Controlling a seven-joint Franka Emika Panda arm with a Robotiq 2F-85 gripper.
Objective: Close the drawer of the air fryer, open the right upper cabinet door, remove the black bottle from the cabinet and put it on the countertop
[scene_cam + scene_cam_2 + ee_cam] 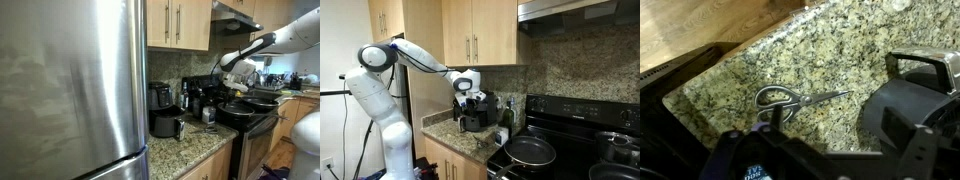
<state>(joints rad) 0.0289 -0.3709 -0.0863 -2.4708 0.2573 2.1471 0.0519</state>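
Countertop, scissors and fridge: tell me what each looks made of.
Countertop: polished stone, likely granite; speckled beige-brown grain with a sheen.
Scissors: blades look like bare metal, pale and shiny; the handle loops are probably metal too.
Fridge: brushed stainless steel by its look; grey, with soft smeared reflections.

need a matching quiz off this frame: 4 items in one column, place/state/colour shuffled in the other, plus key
Items
1. scissors
2. frying pan
3. right upper cabinet door
4. fridge

Place, state or colour
A. shut
B. brushed steel
C. lying flat on the countertop
D. sitting on the stove top

Pairs: 1-C, 2-D, 3-A, 4-B
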